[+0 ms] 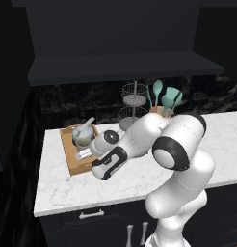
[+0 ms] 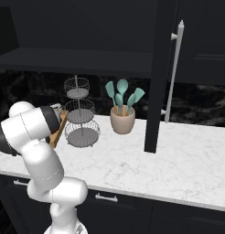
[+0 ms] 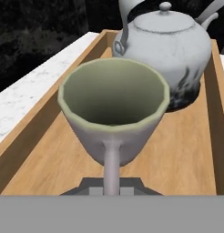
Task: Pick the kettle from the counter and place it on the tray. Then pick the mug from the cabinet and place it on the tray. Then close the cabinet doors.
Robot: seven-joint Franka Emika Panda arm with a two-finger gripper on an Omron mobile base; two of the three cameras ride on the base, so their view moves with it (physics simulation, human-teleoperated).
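Observation:
The pale cream-green mug [image 3: 114, 107] is in front of my gripper [image 3: 111, 184], which is shut on its loop handle. The mug is upright, low over the wooden tray [image 3: 38, 145]; I cannot tell whether it touches the floor. The grey kettle [image 3: 166, 50] stands on the tray just beyond the mug. In the left base view my gripper [image 1: 85, 154] hangs over the tray [image 1: 72, 161], with the mug [image 1: 83, 142] and the kettle [image 1: 84, 129] behind it. The cabinet [image 1: 125, 67] is open, its dark shelf bare. Both cabinet doors stand swung out.
A tan crock of teal utensils [image 2: 122, 119] and a three-tier wire stand [image 2: 80, 114] stand at the back of the marble counter [image 2: 178, 164]. The open doors' lower edges hang well above the counter. Dark drawers with silver handles [image 1: 91, 213] run below.

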